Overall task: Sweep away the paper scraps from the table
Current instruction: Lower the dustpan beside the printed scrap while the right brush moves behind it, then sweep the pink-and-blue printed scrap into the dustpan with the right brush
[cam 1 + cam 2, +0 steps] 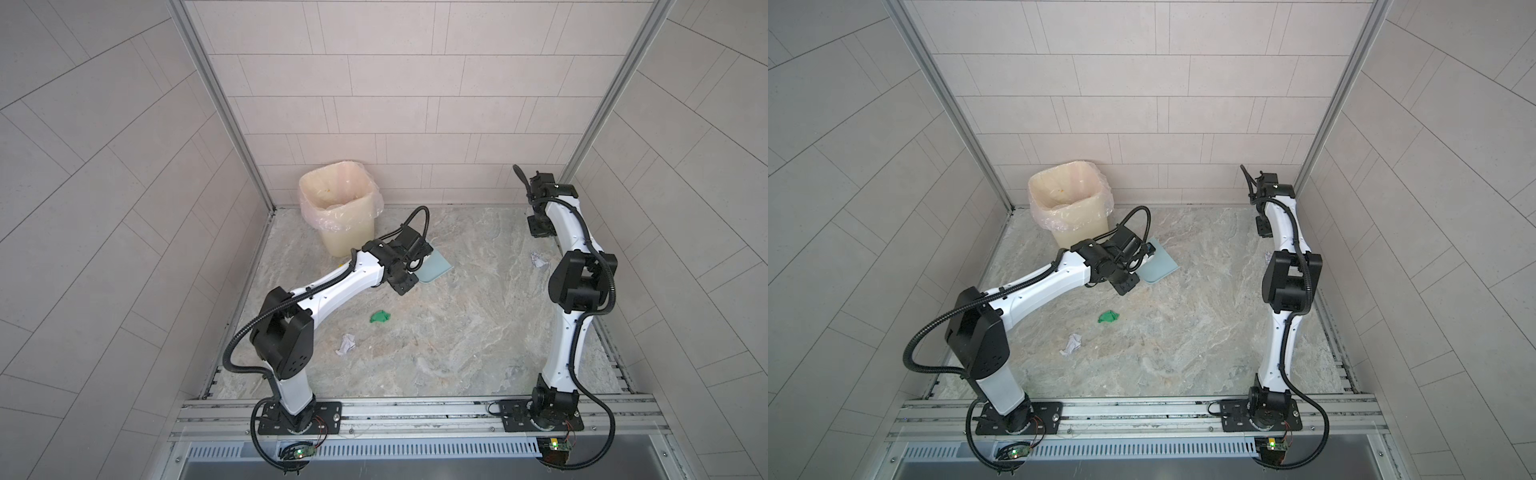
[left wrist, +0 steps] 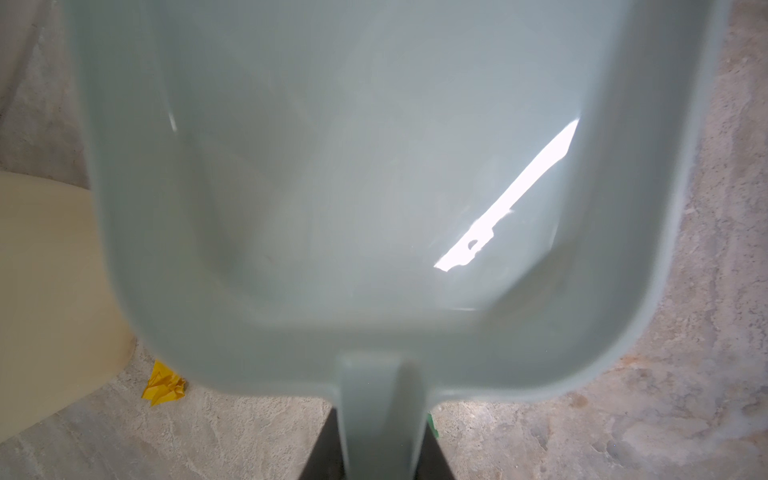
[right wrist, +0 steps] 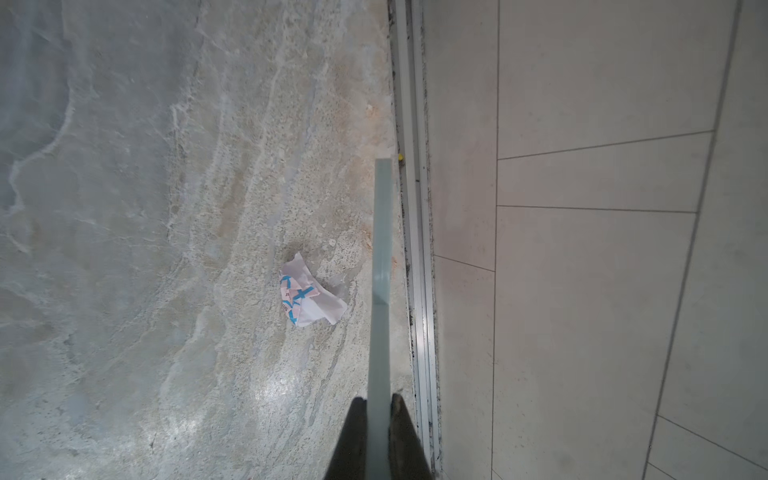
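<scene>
Four paper scraps (image 1: 345, 344): two white, one green, one yellow. Left fingers (image 2: 320, 453) grip dustpan (image 2: 374, 187); right fingers (image 3: 353, 440), seemingly a brush (image 3: 381, 291).

Soft with blur, the pale blue dustpan (image 2: 374, 187) fills the left wrist view. Its front runs out of frame and its handle is clamped in the left gripper (image 2: 380, 453), whose dark fingers (image 2: 322, 453) are themselves cropped. The rim half-covers a yellow scrap (image 2: 163, 388) and all but hides a green sliver (image 2: 432, 426). The cream bin (image 2: 50, 291) is cut by the frame edge. In both top views, left of centre, the left arm's wrist masks the dustpan's handle. In the right wrist view, the right gripper (image 3: 378, 399) pinches a pale blue strip (image 3: 381, 270), seen edge-on and unidentifiable. A yellow speck (image 3: 400, 157) is too small to name.
</scene>
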